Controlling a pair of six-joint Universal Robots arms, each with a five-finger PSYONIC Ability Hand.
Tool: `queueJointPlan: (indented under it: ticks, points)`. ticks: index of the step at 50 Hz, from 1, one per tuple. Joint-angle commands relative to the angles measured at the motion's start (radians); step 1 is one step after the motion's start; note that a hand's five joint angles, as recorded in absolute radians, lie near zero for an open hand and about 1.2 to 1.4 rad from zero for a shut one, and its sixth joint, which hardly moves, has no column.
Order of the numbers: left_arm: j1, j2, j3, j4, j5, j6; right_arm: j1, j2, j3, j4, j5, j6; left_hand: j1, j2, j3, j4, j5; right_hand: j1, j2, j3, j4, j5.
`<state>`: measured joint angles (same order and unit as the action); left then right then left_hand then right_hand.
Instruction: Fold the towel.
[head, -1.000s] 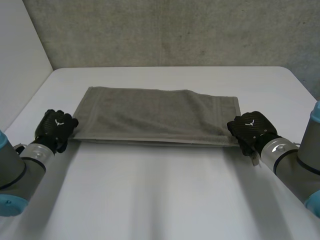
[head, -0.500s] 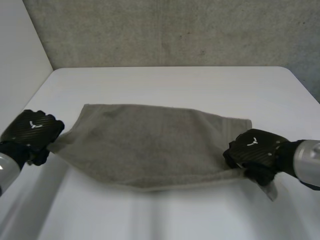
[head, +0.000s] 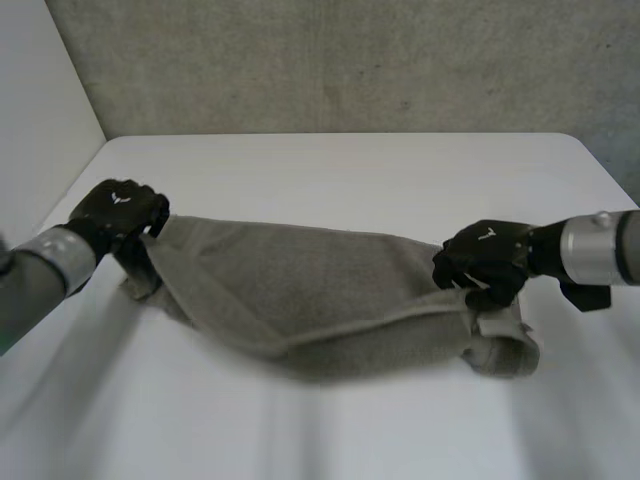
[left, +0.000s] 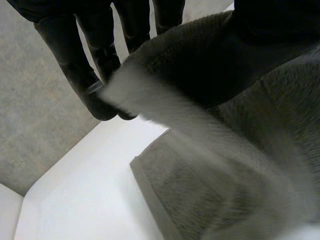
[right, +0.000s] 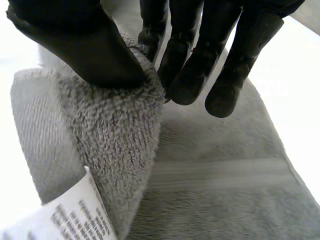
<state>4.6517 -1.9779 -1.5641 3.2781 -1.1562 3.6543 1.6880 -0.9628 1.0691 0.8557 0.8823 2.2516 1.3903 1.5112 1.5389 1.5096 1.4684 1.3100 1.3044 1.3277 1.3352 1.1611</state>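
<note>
Change: a second ago the near corners of the towel (head: 320, 295) were already held above the table (head: 350, 165); now both are raised toward the far edge, so the fold is under way.
Left hand (head: 120, 215): seemingly pinches the left corner.
Right hand (head: 485, 262): thumb and fingers clamp the right corner, beside its label (right: 70, 220).
Towel: grey terry, mid-table, sagging between the hands.

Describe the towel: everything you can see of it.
The towel is grey looped terry with a flat woven band near one end. It stretches across the white table, raised at both ends and sagging in the middle onto the tabletop. The left robot hand pinches one end corner. The right robot hand pinches the other between thumb and fingers, and a white printed label hangs beside its grip.
</note>
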Motion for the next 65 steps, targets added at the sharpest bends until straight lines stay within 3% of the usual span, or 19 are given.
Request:
queueJointPlan:
  ticks: [1,11,26,27,28,29,30,31,32,39,47,55,65]
  points:
    - [-0.068,-0.244,0.316,-0.017,-0.059,0.000,0.018,0.164,-0.218,-0.055,0.081,0.114,0.006,-0.115,-0.143,-0.113,-0.247,0.086,0.092,0.069,0.061,0.061]
    - [-0.119,-0.484,0.616,-0.057,-0.097,0.003,0.070,0.363,-0.466,-0.102,0.182,0.157,0.006,-0.115,-0.143,-0.113,-0.247,0.086,0.092,0.069,0.061,0.061]
    - [-0.148,-0.659,0.849,-0.044,-0.093,0.007,0.085,0.421,-0.552,-0.277,0.282,0.201,0.006,-0.115,-0.143,-0.113,-0.247,0.086,0.092,0.069,0.061,0.061]
    - [-0.149,-0.673,0.869,-0.044,-0.093,0.007,0.090,0.424,-0.552,-0.291,0.297,0.201,0.006,-0.115,-0.143,-0.113,-0.247,-0.247,-0.241,-0.265,-0.272,-0.273]
    - [-0.149,-0.673,0.869,-0.044,-0.093,0.007,0.090,0.424,-0.552,-0.291,0.297,0.201,0.006,-0.115,-0.143,-0.113,-0.247,-0.250,-0.245,-0.268,-0.276,-0.276]
    - [-0.151,-0.682,0.883,-0.041,-0.091,0.006,0.094,0.426,-0.552,-0.299,0.306,0.201,-0.249,-0.370,-0.398,-0.369,-0.502,-0.826,-0.820,-0.844,-0.851,-0.851]
    - [-0.151,-0.691,0.888,-0.041,-0.094,0.006,0.097,0.426,-0.552,-0.303,0.313,0.201,-0.915,-1.036,-1.063,-1.034,-1.167,-1.135,-1.130,-1.153,-1.161,-1.161]
    - [-0.151,-0.691,0.888,-0.041,-0.094,0.006,0.098,0.426,-0.552,-0.303,0.313,0.201,-0.921,-1.042,-1.070,-1.041,-1.174,-1.135,-1.130,-1.153,-1.161,-1.161]
    - [-0.152,-0.694,0.889,-0.040,-0.096,0.009,0.099,0.426,-0.552,-0.305,0.317,0.203,-1.209,-1.330,-1.358,-1.328,-1.462,-1.135,-1.130,-1.153,-1.161,-1.161]
    - [-0.157,-0.684,0.889,-0.026,-0.096,0.009,0.119,0.409,-0.549,-0.360,0.325,0.236,-1.206,-1.327,-1.355,-1.325,-1.459,-1.135,-1.130,-1.153,-1.161,-1.161]
    - [-0.153,-0.613,0.883,-0.021,-0.097,0.001,0.137,0.193,-0.429,-0.469,0.326,0.341,-1.206,-1.327,-1.355,-1.325,-1.459,-1.135,-1.130,-1.153,-1.161,-1.161]
    - [-0.114,-0.565,0.837,-0.015,-0.126,0.013,0.139,-0.135,-0.079,-0.682,0.337,0.338,-1.206,-1.327,-1.355,-1.325,-1.459,-1.135,-1.130,-1.153,-1.161,-1.161]
    - [-0.079,-0.430,0.593,-0.020,-0.135,0.004,0.131,-0.221,0.162,-0.653,0.423,0.336,-1.186,-1.306,-1.334,-1.305,-1.438,-1.135,-1.130,-1.153,-1.161,-1.161]
